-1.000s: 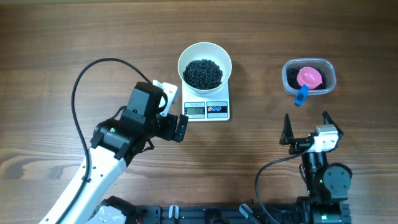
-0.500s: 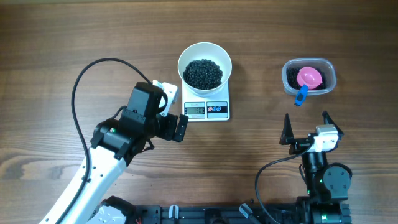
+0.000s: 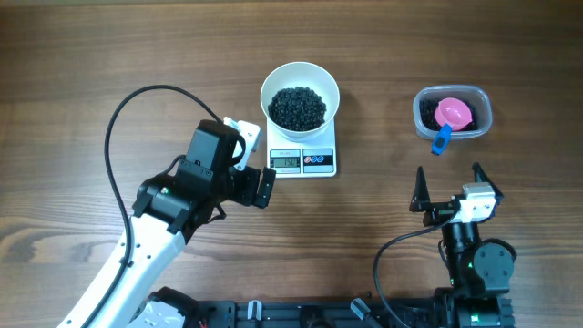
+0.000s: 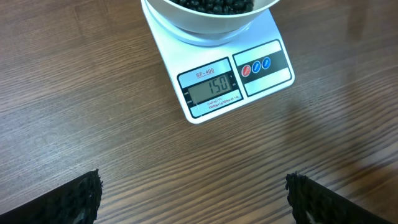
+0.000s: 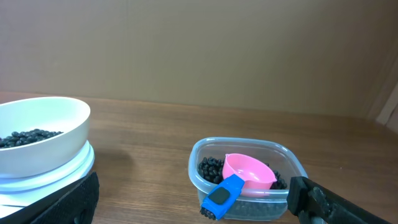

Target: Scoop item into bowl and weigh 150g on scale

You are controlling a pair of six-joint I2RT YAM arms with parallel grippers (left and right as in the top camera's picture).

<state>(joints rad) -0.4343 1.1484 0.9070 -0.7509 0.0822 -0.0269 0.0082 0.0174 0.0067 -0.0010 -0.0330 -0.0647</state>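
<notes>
A white bowl [image 3: 300, 77] holding a heap of black beads, the item [image 3: 297, 107], stands on the white scale [image 3: 303, 160]. In the left wrist view the scale [image 4: 261, 37] shows 150 on its display under the bowl [image 4: 205, 18]. My left gripper [image 3: 256, 167] hangs open just left of the scale, empty; its fingertips [image 4: 81, 196] frame bare wood. My right gripper [image 3: 448, 185] stands open and empty near the front right, facing the tub. From the right wrist view the bowl [image 5: 43, 146] sits at the left with the item [image 5: 25, 137] inside.
A clear plastic tub [image 3: 453, 112] at the back right holds more black beads and a pink scoop [image 3: 453, 113] with a blue handle [image 3: 441, 138] hanging over its rim. The tub [image 5: 249, 177] lies between the right fingers' line of sight. A black cable [image 3: 137, 105] loops over the left arm.
</notes>
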